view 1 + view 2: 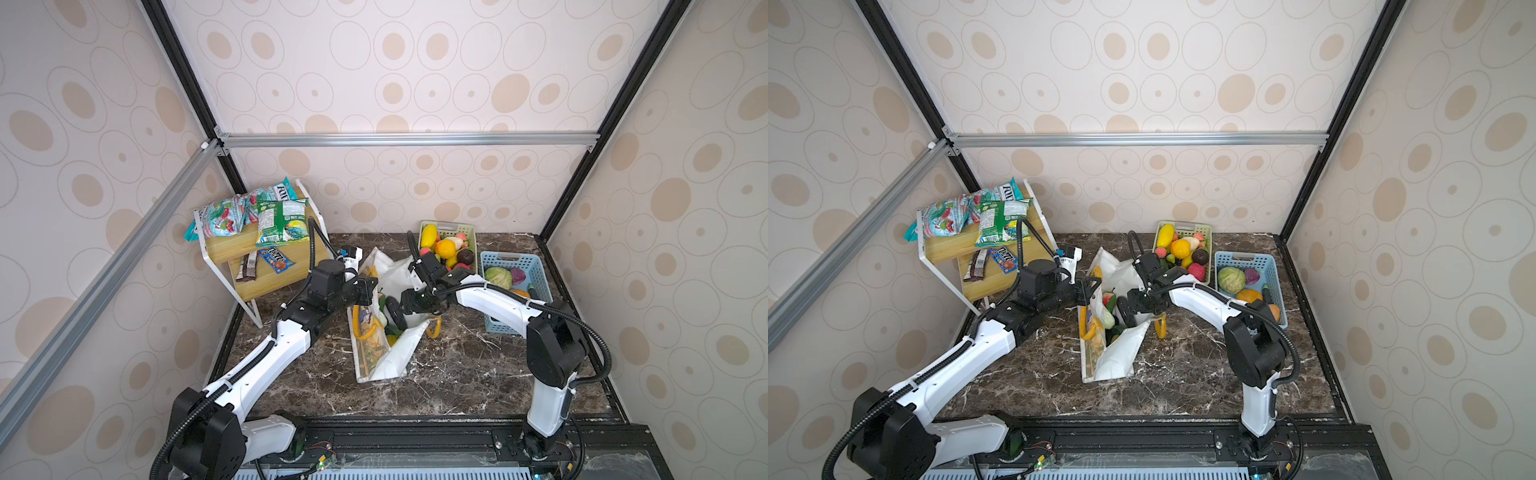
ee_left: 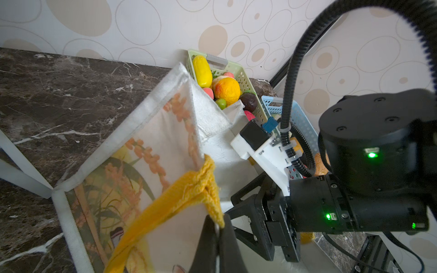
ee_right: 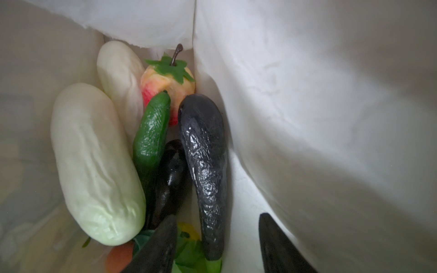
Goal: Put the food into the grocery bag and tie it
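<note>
The grocery bag (image 1: 386, 357) (image 1: 1113, 357) stands open mid-table, white with a printed side (image 2: 151, 141). My left gripper (image 2: 218, 227) (image 1: 368, 291) is shut on its yellow handle (image 2: 179, 196) and holds that rim up. My right gripper (image 3: 217, 216) (image 1: 409, 305) reaches into the bag, jaws open. A dark eggplant (image 3: 205, 165) lies between the spread fingers, apart from both. Food lies on the bag's white inside (image 3: 307, 118): a long pale vegetable (image 3: 94, 165), a second pale piece (image 3: 118, 75), a green cucumber (image 3: 151, 134), an apple (image 3: 165, 80) and a glossy dark piece (image 3: 170, 179).
A green basket (image 1: 449, 227) of fruit stands at the back, and a blue basket (image 1: 536, 274) with vegetables to its right. A wooden shelf (image 1: 224, 249) at the left carries snack packets and candy bars. The bag's other yellow handle (image 1: 434, 328) hangs on its right side.
</note>
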Tool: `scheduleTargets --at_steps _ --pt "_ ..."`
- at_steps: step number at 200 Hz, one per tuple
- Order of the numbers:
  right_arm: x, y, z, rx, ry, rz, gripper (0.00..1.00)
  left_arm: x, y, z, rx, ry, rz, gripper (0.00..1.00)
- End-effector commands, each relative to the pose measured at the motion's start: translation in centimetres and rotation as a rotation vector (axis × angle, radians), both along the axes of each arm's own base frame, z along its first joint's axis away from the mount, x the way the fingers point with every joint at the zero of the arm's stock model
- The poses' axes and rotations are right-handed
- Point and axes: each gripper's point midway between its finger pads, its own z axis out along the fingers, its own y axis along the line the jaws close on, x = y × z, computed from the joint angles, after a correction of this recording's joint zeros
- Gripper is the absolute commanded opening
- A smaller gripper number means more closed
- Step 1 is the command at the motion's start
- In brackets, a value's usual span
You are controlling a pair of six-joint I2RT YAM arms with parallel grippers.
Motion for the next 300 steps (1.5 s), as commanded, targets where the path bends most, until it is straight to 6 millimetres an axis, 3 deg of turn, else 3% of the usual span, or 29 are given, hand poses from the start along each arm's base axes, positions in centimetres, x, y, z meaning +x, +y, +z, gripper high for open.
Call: scheduleTargets --at_steps 1,52,98,122,160,204,248,271,300 --pt "-0.5 -0.3 2.4 0.003 -0.037 0.015 0.63 0.1 0.0 2.1 -0.008 -0.078 0.000 0.00" --pt "-0.9 -1.9 7.3 0.002 -0.149 0.017 0.68 0.6 0.6 1.2 0.005 -0.047 0.048 0.00" --pt "-0.7 -5.5 11.1 -0.079 -0.292 -0.063 0.69 1.1 0.5 1.3 0.006 -0.045 0.060 0.00" --pt "-0.2 -7.9 12.1 -0.140 -0.340 -0.115 0.70 1.1 0.6 1.6 0.008 -0.048 0.064 0.00" --pt "0.9 -9.8 11.3 -0.187 -0.331 -0.145 0.67 0.9 0.9 1.6 0.013 -0.048 0.073 0.00" --pt "1.4 -7.6 9.4 -0.137 -0.280 -0.087 0.59 0.8 1.5 1.9 0.032 -0.052 0.098 0.00" --pt "1.7 -6.1 5.9 -0.128 -0.183 -0.058 0.50 0.9 2.3 1.4 0.062 -0.049 0.129 0.00" --pt "1.7 -5.2 5.4 -0.095 -0.165 -0.051 0.33 1.2 3.2 0.7 0.097 -0.032 0.176 0.00" --pt "2.1 -4.3 7.0 -0.046 -0.190 -0.048 0.17 1.6 4.7 -0.6 0.139 0.004 0.250 0.00"
